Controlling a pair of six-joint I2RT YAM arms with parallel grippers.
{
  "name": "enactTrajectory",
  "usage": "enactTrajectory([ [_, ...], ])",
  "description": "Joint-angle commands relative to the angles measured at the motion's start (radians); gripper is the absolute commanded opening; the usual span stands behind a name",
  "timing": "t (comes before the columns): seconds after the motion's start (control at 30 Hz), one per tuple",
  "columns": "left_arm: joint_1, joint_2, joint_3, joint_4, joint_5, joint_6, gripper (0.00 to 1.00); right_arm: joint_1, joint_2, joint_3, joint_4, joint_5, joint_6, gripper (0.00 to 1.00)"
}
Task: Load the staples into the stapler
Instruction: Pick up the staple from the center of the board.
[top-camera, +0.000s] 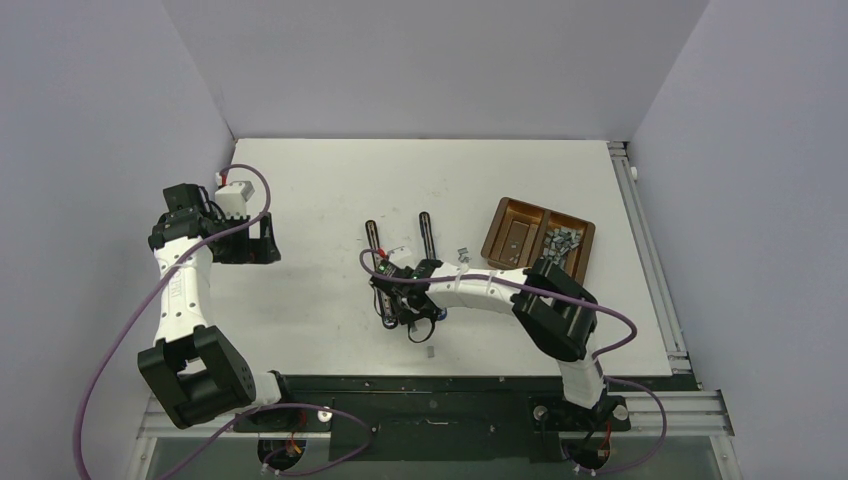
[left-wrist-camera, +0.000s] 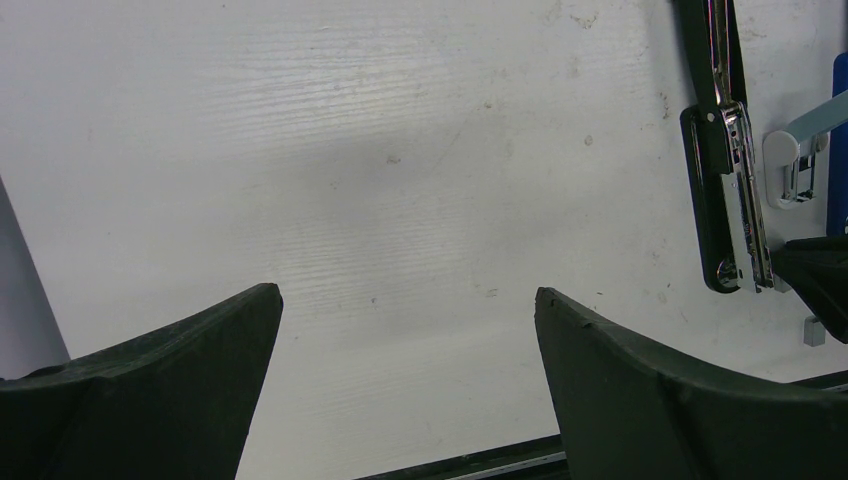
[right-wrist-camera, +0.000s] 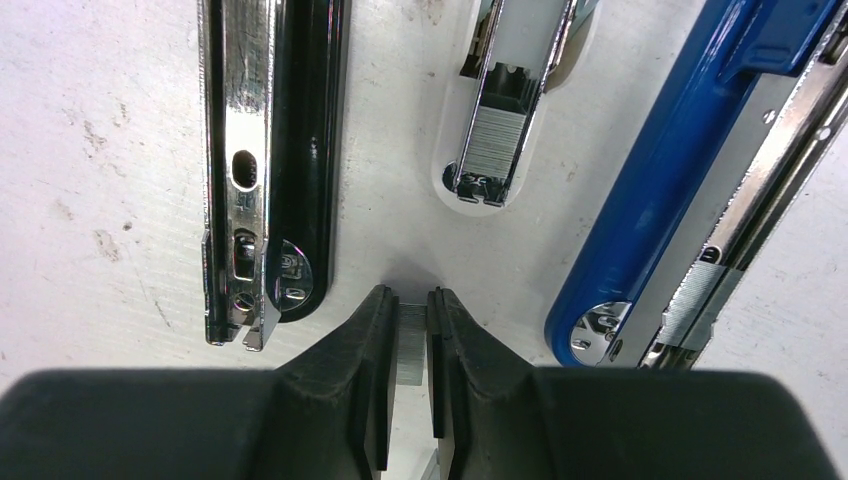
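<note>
My right claw (right-wrist-camera: 411, 296) clenches a staple strip (right-wrist-camera: 411, 342) lengthwise, probably to slide it into the black stapler's (right-wrist-camera: 300, 150) open channel.

Three staplers: one black stapler (right-wrist-camera: 300, 150), one white stapler (right-wrist-camera: 500, 130), one blue stapler (right-wrist-camera: 660, 200). One brown two-compartment tray (top-camera: 522, 218). Two grippers: left gripper (left-wrist-camera: 408, 293), right gripper (right-wrist-camera: 409, 295). One staple strip (right-wrist-camera: 411, 340) pinched in the right; loose staples (top-camera: 562, 240) in tray and on table (top-camera: 300, 180) too small to count.

Tray (top-camera: 520, 213) right of the staplers (top-camera: 426, 232), staples (top-camera: 560, 238) in its right compartment
</note>
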Motion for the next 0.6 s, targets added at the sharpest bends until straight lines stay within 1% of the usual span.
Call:
enactTrajectory([
  [0.0,0.010,-0.029,0.032,0.015,0.009,0.010,0.96,0.011,-0.016,0.008,-0.011,0.044,0.002,0.09],
  [0.17,0.010,-0.024,0.038,0.014,0.014,0.007,0.96,0.011,-0.084,0.022,-0.013,0.094,0.003,0.09],
  [0.3,0.010,-0.016,0.046,0.013,0.013,0.006,0.96,0.020,-0.147,0.029,0.021,0.148,0.021,0.09],
  [0.47,0.010,-0.005,0.058,0.008,0.010,0.006,0.96,0.065,-0.214,0.029,0.093,0.261,0.053,0.09],
  [0.57,0.010,-0.002,0.062,0.008,0.010,0.004,0.96,0.083,-0.244,-0.001,0.166,0.303,0.062,0.09],
])
